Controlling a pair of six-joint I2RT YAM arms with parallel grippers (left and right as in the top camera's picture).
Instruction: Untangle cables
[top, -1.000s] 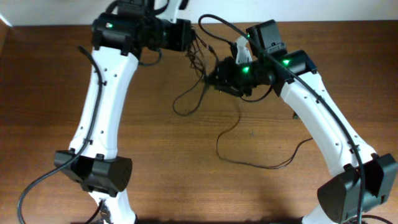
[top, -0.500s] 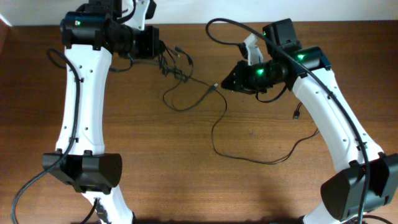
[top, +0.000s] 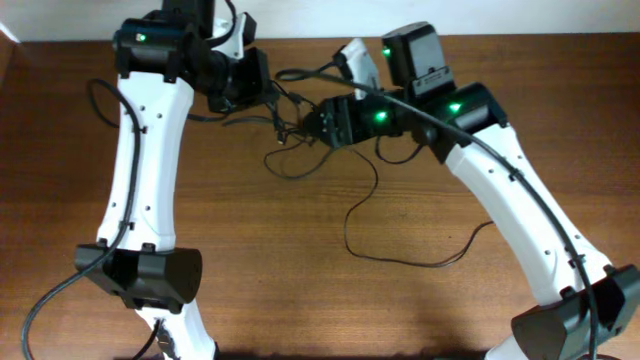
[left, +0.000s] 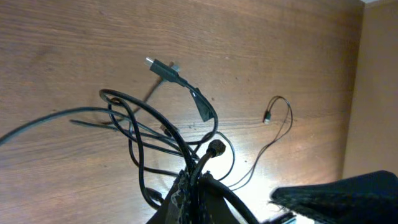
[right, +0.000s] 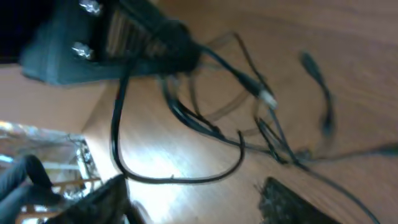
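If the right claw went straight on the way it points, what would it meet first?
The right claw would likely meet the cables bunched at the left claw first; depth is unclear.

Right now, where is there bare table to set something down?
The table is bare between the left arm and the loose strand, and in its far right corner. Crowded at the far middle, where the left hand holds the clump with the right hand beside it.
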